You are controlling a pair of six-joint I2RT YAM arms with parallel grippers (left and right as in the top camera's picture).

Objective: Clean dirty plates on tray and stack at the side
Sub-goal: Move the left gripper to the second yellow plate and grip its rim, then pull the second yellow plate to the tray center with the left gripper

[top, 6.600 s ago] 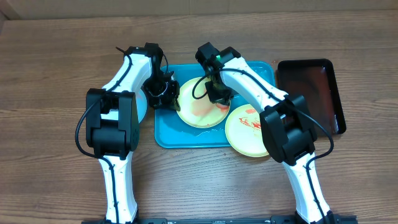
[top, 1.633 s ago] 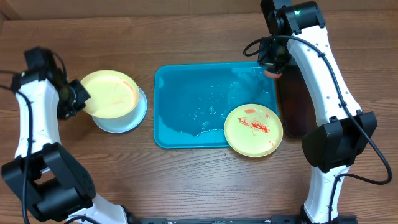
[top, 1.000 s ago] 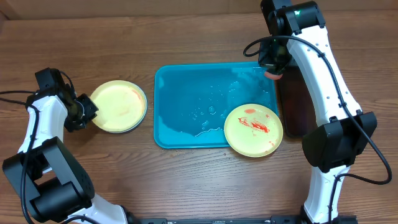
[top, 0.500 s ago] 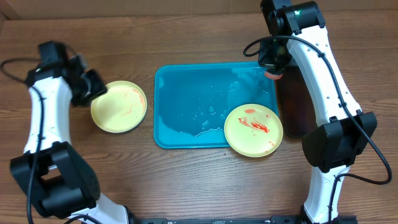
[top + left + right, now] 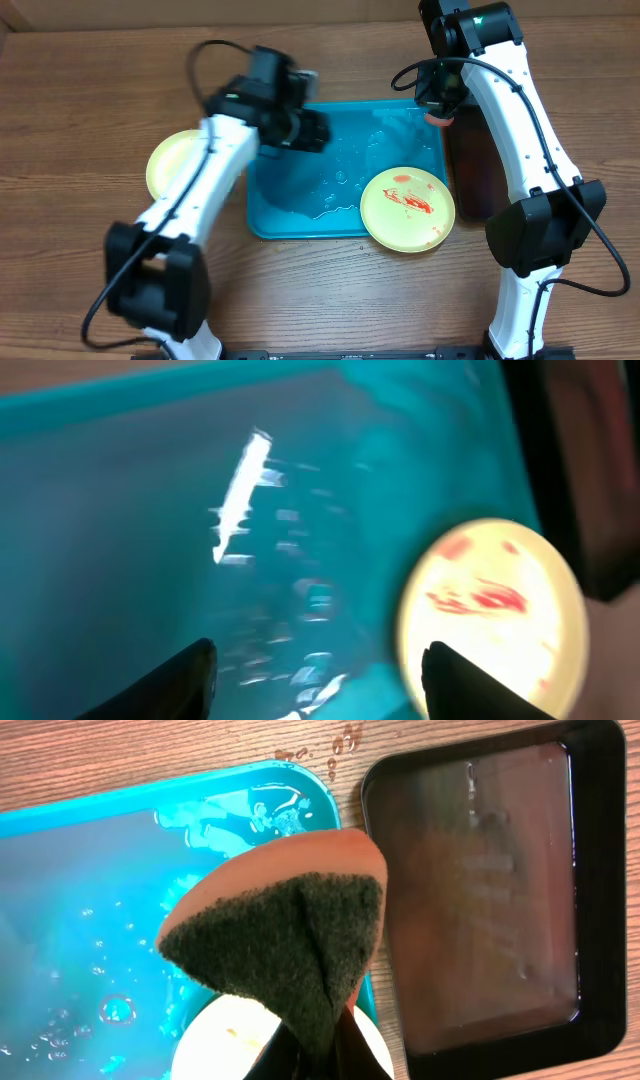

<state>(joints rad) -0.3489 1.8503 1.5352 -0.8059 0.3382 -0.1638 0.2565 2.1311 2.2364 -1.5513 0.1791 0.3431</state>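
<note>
The turquoise tray (image 5: 340, 190) is wet and holds one pale yellow-green plate (image 5: 407, 208) with red smears at its near right corner. That plate (image 5: 490, 615) also lies ahead and to the right in the left wrist view, over the tray (image 5: 130, 510). My left gripper (image 5: 308, 130) hovers open over the tray's far left part, fingers (image 5: 180, 680) wide apart with nothing between them. Left of the tray, a yellow-green plate (image 5: 165, 165) rests on the table, partly hidden by my left arm. My right gripper (image 5: 437, 103) is shut on a folded sponge (image 5: 290, 920) above the tray's far right corner.
A glossy black tray (image 5: 490, 890) sits just right of the turquoise one, largely under my right arm in the overhead view (image 5: 468, 175). Water drops and puddles cover the turquoise tray's floor (image 5: 90, 950). Bare wooden table surrounds everything.
My left gripper has let go of the yellow-green plate at the left, opened wide and swung right over the tray. The right arm and sponge have not moved.
</note>
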